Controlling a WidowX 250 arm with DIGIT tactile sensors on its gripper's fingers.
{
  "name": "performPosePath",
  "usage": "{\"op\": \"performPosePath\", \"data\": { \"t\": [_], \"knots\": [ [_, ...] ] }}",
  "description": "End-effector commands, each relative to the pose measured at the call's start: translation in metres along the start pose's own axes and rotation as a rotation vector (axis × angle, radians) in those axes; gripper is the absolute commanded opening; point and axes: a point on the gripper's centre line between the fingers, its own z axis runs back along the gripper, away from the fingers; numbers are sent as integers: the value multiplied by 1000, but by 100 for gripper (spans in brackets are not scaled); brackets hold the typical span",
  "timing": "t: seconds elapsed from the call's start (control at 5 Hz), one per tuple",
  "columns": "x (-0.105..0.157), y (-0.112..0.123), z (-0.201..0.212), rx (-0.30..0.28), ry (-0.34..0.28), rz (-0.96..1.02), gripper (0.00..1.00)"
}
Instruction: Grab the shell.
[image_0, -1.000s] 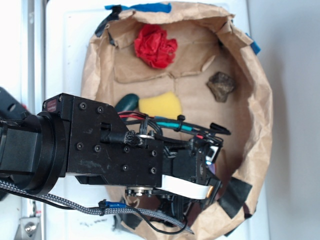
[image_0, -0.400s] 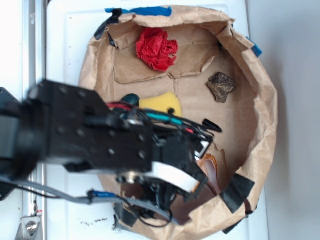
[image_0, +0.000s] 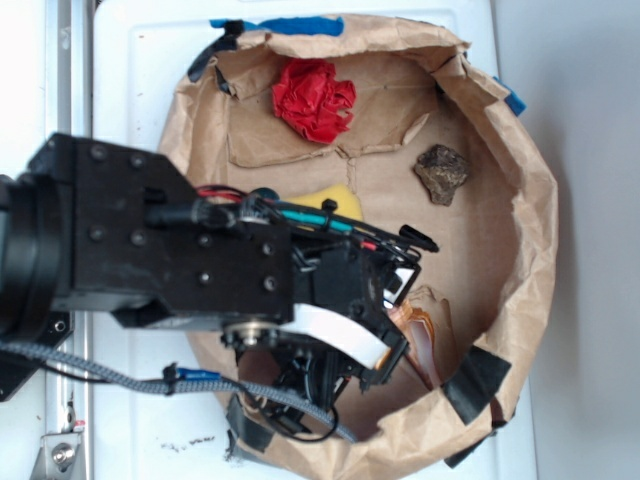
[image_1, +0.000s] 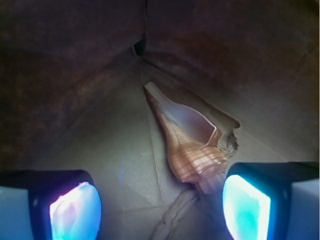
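Surface: white tabletop (image_0: 130, 90) carrying a crumpled brown paper liner (image_0: 520, 200) with raised walls, patched with blue and black tape; everything sits inside it.
Clutter: red crumpled ball (image_0: 313, 95) at the far end, dark rough rock (image_0: 442, 172) well apart to one side, yellow sponge (image_0: 330, 203) half hidden behind the arm.
Shell: shell (image_1: 192, 145) lies on the liner floor near the close wall, opening up, long point aimed away from our wrist camera, fat end toward it. In the exterior view only a glossy orange-brown sliver (image_0: 425, 342) shows past the claw.
Handling: we judge it rigid, light, glossy and so slippery; thin lip and point look chippable. Tapered body will tend to squirt out under a squeeze.
Where to hold: across the widest striped body, not the spire or the lip edge. We'd keep force modest.
Claw: claw (image_1: 160, 205) released, pads spread wide. Right-hand pad (image_1: 246, 206) is just beside or over the shell's fat end; left-hand pad (image_1: 75, 210) stands well apart. Shell is off-centre in the gap, nothing gripped.
Arm: reaching in over the liner rim, wrist pitched down toward the floor, body blocking most of the near half in the exterior view.
Next: we judge a sideways shift toward the shell is needed to centre it before closing.
Risk: right-hand pad landing on top of the shell instead of beside it.
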Motion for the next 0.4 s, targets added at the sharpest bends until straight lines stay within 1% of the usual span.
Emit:
{"op": "performPosePath", "data": {
  "t": [0.0,0.2],
  "knots": [
    [17,21,-11,92,-19,26,100],
    [20,22,-15,104,-20,34,100]
  ]
}}
